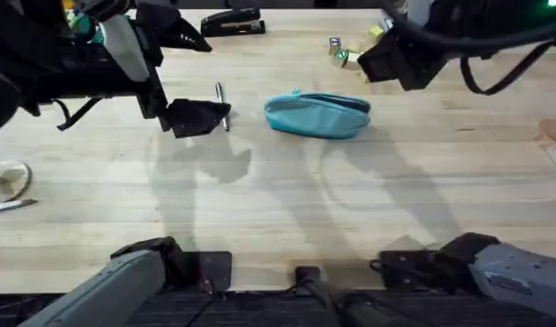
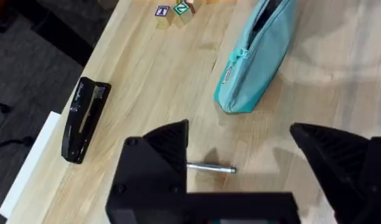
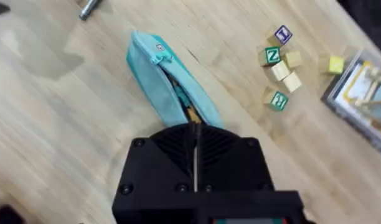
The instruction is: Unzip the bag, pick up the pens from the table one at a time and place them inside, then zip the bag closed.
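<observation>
Pale butcher-block planks make up the surface (image 1: 287, 200), with both arm bases at its near edge. At the far left edge lie a round pale object (image 1: 7, 178) and a thin metal item beside it, too small to identify.

Moving right, the left gripper (image 1: 198, 116) hangs well above the surface with its jaws spread wide apart and nothing between them. In the left wrist view the two black fingers (image 2: 165, 149) stand on either side of open wood, and the pen (image 2: 210, 167), slim and silver-grey, lies flat on the surface just beyond one finger, partly hidden behind it. From overhead the pen (image 1: 221, 102) lies partly under the tip of that gripper's near finger. Farther back, near the far edge of the surface, rests a black stapler (image 1: 233, 22).

Near the middle lies the bag (image 1: 317, 115), a teal pouch on its side, well clear of the pen. In the right wrist view its zipper is parted along the top, showing a dark interior with something yellowish inside.

To the right, the right gripper (image 1: 392, 62) hovers above and behind the bag; its jaws are pressed together, empty, as the right wrist view (image 3: 195, 155) shows. A cluster of small lettered blocks (image 1: 343, 52) sits beside it.
</observation>
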### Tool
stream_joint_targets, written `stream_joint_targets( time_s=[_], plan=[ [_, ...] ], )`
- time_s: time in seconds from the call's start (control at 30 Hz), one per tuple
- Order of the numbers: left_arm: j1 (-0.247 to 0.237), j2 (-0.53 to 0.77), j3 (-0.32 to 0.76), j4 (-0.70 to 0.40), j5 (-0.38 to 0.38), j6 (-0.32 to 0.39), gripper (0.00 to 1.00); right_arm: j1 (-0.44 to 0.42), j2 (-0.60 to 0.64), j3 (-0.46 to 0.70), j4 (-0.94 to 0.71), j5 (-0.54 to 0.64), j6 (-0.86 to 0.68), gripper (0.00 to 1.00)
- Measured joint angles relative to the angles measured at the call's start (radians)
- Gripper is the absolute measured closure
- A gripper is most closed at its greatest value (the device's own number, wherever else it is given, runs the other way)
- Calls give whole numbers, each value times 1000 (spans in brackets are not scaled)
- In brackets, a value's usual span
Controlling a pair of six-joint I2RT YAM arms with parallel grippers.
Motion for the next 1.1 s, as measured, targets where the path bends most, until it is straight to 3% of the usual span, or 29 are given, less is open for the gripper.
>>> stream_joint_targets(
  time_s=[0.4, 1.1],
  plan=[
    [0, 0, 0, 0, 0, 0, 6, 0, 162, -40, 1, -57, -230, 967],
    [0, 0, 0, -27, 0, 0, 8, 0, 362, -40, 94, -80, -285, 969]
  ],
)
